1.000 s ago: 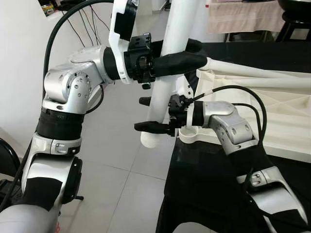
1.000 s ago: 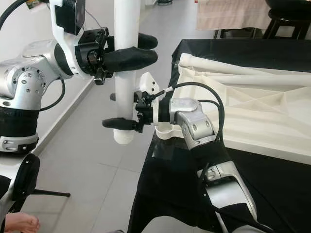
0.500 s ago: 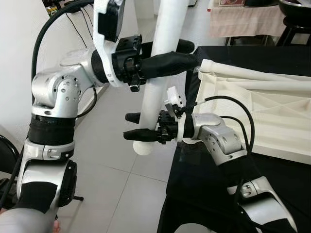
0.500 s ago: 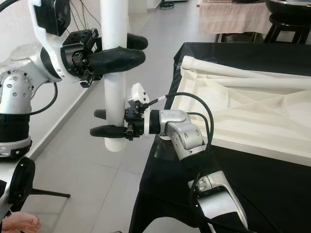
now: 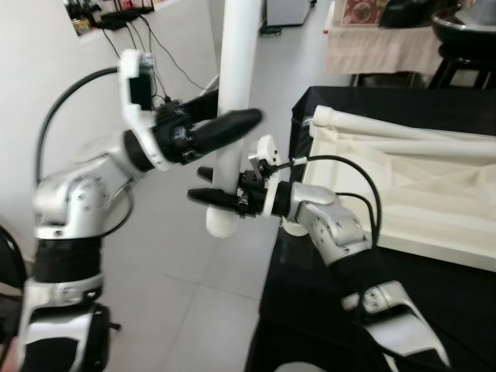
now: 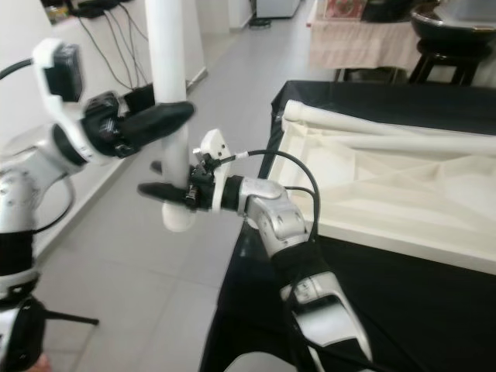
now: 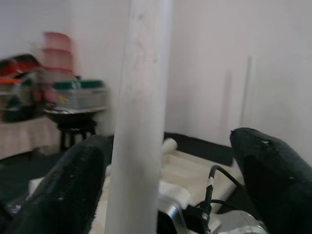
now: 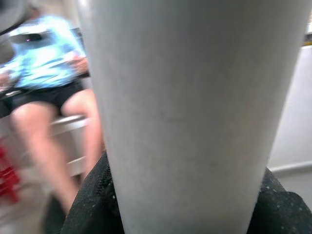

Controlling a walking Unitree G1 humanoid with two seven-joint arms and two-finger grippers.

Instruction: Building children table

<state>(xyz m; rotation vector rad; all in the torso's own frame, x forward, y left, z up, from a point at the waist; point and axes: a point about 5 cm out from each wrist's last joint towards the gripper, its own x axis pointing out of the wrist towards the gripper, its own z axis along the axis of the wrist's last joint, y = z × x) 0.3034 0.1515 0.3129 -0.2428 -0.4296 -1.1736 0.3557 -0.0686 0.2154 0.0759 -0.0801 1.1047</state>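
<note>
I'm seeing the black-draped table (image 5: 434, 279) taking up the lower right of the frame, w/ the cream tabletop panel (image 5: 434, 194) lying flat on it at center right, underside ribs up, and a cream leg (image 5: 403, 128) lying along the panel's far edge. Grey tiled floor (image 5: 194, 287) is showing lower left.

The white table leg (image 5: 232, 93) is standing near upright, running from top center down to mid-frame, its rounded end hanging over the floor just beside the table's corner. Left gripper (image 5: 225, 128) is reaching in from center left and wrapping the leg at mid-height; in the left wrist view its fingers (image 7: 73, 185) are sitting on both sides of the tube, one touching, the other apart, so not pressed tight. Right gripper (image 5: 213, 186) is coming in from the table side and pinching the leg near its lower end, one finger each side.

In the right wrist view a seated person (image 8: 48, 73) in a light blue top is blurring behind the tube.
</note>
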